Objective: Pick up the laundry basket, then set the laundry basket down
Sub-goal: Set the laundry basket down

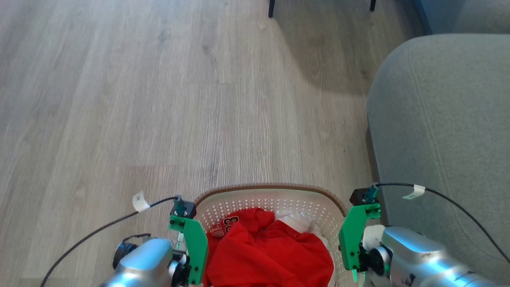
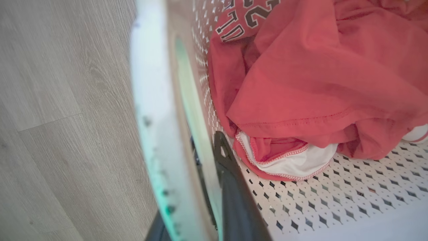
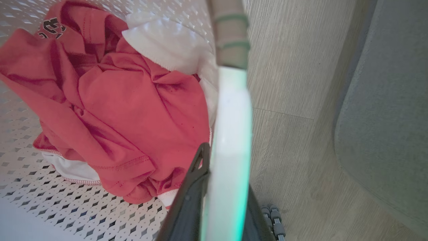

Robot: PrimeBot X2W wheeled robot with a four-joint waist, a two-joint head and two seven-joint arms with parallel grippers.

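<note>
Wood-look plank floor (image 1: 159, 99), pale grey-brown, open ahead.

Left end effector (image 2: 207, 147): one dark finger inside the wall, the other outside, pinched onto the left handle (image 2: 150, 100) of the laundry basket (image 1: 279, 203). Right end effector (image 3: 224, 160): same pinch on the right handle (image 3: 230, 134).

Basket hangs between both arms, close to the robot's body, apparently off the floor. Red shirt (image 1: 267, 251) and white cloth (image 1: 297, 221) inside.

Judgement: carry phase. Wrists should travel level and together, as uneven height could twist the thin handles out of the pinch. Grey sofa (image 1: 438, 139) is close on the right, so set-down should favour the open floor.
</note>
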